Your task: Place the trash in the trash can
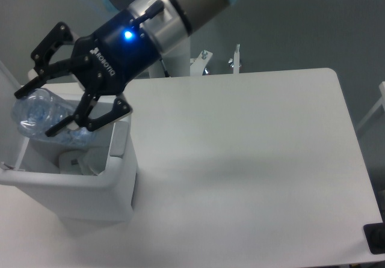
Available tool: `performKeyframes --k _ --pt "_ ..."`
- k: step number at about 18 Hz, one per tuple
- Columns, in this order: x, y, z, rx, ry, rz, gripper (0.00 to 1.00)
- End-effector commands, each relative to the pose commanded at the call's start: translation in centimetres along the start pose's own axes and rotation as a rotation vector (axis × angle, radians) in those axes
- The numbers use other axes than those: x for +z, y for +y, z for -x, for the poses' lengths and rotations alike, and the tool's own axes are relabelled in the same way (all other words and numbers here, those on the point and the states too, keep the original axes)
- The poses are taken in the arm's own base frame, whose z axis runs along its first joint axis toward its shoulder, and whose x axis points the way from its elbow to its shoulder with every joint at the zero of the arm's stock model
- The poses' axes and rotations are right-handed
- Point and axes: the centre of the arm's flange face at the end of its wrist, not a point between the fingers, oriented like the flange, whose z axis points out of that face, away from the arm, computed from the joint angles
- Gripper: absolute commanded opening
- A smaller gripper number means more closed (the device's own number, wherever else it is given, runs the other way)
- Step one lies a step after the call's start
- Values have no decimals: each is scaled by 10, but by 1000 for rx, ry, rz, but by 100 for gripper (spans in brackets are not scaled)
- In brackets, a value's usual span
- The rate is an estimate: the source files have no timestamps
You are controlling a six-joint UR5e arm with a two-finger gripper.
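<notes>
My gripper (pixel 40 112) hangs over the open trash can (pixel 90 197), a white bin with a pale grey front tab (pixel 118 139) at the table's left side. Its black fingers (pixel 90 112) are shut on the crushed clear plastic bottle (pixel 29 109), which lies tilted across the bin's mouth, well above the rim. On the bin's floor lies a pale crumpled thing (pixel 73 160) that looks like the wrapper, in view below the bottle. Part of the lid is hidden behind the gripper and bottle.
The white table (pixel 252 160) stretches to the right of the bin. Metal brackets (pixel 234 60) stand at its back edge near the arm's base. A small black object (pixel 375 238) sits at the bottom right corner.
</notes>
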Motion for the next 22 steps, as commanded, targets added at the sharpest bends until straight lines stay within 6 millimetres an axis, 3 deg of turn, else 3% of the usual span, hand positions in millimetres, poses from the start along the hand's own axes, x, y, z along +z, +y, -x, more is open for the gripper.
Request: performKeyframes --k 4,7,9,14,16,22 --pt "4 23 -2 23 9 13 99" --pt "2 25 3 17 4 13 100" --pt "-18 25 22 7 -36 1 100" --pt "-96 38 77 -36 -193 -27 100" --pt "-121 51 98 -20 -289 13 100" --pt "-138 95 136 -3 -544 271 100"
